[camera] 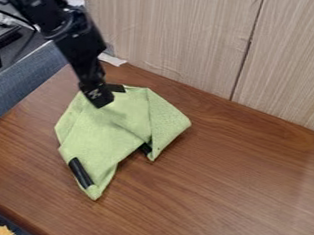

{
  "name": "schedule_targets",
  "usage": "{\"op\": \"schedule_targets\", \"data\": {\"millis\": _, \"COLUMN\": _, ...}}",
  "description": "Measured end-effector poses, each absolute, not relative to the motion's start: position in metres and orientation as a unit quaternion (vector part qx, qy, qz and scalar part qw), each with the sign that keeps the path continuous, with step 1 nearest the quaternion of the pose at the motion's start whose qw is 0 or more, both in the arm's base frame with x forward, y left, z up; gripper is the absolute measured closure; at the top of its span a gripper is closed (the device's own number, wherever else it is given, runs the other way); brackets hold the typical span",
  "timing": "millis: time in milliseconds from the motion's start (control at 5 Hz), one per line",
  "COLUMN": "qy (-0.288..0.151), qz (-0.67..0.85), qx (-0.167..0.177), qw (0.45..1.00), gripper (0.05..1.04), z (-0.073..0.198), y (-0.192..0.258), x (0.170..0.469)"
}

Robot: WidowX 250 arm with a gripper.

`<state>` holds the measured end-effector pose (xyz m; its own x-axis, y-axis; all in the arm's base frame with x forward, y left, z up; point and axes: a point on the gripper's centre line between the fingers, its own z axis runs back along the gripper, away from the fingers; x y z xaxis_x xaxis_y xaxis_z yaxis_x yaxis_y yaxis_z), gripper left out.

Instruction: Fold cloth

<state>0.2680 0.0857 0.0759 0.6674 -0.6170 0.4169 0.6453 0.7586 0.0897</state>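
Note:
My gripper (99, 97) hangs from the upper left, over the top edge of the green cloth (108, 131). How its fingers stand, and whether it touches the cloth, I cannot tell. The cloth lies crumpled and partly folded on the brown table, with a flap at its right side and a pointed corner toward the bottom. Black patches show on it at the lower left, by the notch in its lower edge, and at the top beside the gripper.
The wooden table (236, 179) extends right and toward the front. Behind it stands a pale wood-grain panel (185, 36). A blue-grey padded edge (28, 81) runs along the left. White scraps (112, 59) lie at the panel's foot. An orange-brown item (2, 231) shows at the bottom left.

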Motion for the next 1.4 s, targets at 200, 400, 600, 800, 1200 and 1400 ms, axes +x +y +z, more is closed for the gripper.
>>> {"op": "schedule_targets", "data": {"millis": 200, "qy": -0.190, "qz": -0.387, "qx": -0.034, "qw": 0.902, "gripper": 0.083, "z": 0.067, "y": 0.075, "x": 0.240}}
{"op": "schedule_targets", "data": {"millis": 400, "qy": -0.152, "qz": -0.423, "qx": -0.032, "qw": 0.893, "gripper": 0.083, "z": 0.054, "y": 0.064, "x": 0.227}}
{"op": "schedule_targets", "data": {"millis": 600, "qy": -0.107, "qz": -0.445, "qx": -0.013, "qw": 0.889, "gripper": 0.083, "z": 0.049, "y": 0.058, "x": 0.224}}
{"op": "schedule_targets", "data": {"millis": 800, "qy": -0.083, "qz": -0.444, "qx": -0.009, "qw": 0.892, "gripper": 0.083, "z": 0.041, "y": 0.059, "x": 0.213}}
{"op": "schedule_targets", "data": {"millis": 1200, "qy": -0.077, "qz": -0.440, "qx": -0.033, "qw": 0.894, "gripper": 0.083, "z": 0.011, "y": 0.060, "x": 0.201}}
{"op": "schedule_targets", "data": {"millis": 1400, "qy": -0.070, "qz": -0.432, "qx": -0.036, "qw": 0.899, "gripper": 0.083, "z": -0.006, "y": 0.060, "x": 0.199}}
